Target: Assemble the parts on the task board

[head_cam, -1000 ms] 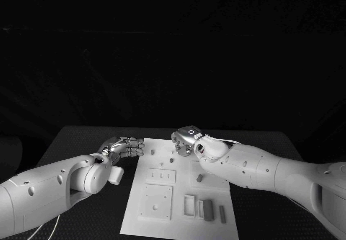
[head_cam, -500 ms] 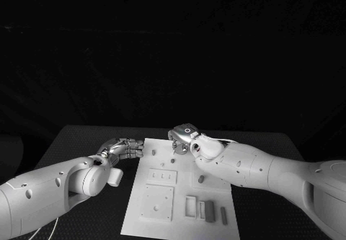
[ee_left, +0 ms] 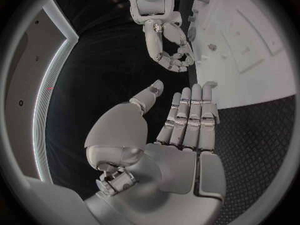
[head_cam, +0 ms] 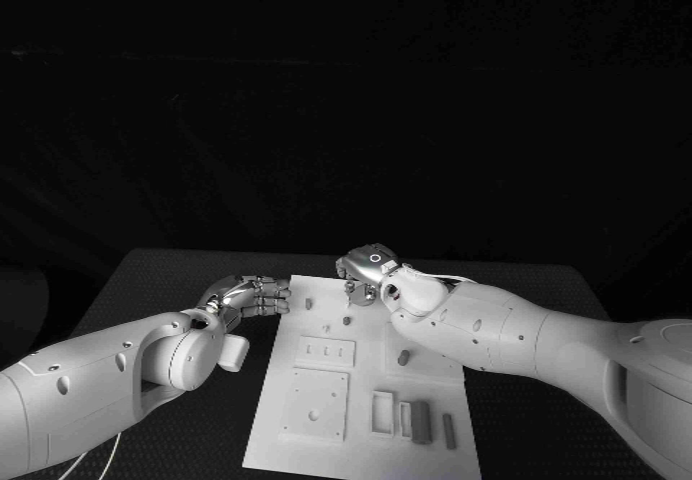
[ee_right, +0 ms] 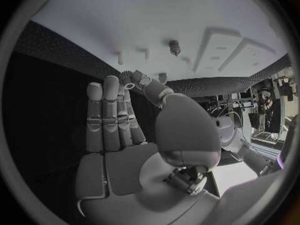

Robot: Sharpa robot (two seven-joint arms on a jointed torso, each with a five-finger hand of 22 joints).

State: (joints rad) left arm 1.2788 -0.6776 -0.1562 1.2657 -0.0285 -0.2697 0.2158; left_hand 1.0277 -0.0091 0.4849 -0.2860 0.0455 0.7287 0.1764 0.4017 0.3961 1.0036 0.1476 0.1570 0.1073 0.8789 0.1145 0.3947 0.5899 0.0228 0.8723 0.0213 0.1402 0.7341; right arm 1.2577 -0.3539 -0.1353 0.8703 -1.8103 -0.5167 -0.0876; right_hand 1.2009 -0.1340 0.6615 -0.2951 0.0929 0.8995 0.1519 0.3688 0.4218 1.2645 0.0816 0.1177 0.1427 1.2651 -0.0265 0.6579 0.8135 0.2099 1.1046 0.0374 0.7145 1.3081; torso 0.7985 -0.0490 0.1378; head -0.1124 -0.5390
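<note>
The board (head_cam: 361,400) lies mid-frame on the dark surface (head_cam: 159,290), grey parts (head_cam: 418,422) low on it. The left hand (head_cam: 248,296) hovers at its upper left edge, fingers (ee_left: 190,112) straight and together (nothing held). The right hand (head_cam: 369,274) hangs over the top edge, fingers curled, holding a small ridged part.

The head camera looks down on the board (head_cam: 361,390) from above, while each wrist camera sits close behind its own palm, both sharing the board's far end.

One task board (head_cam: 361,400); two hands; roughly four loose parts (head_cam: 420,421) visible.
</note>
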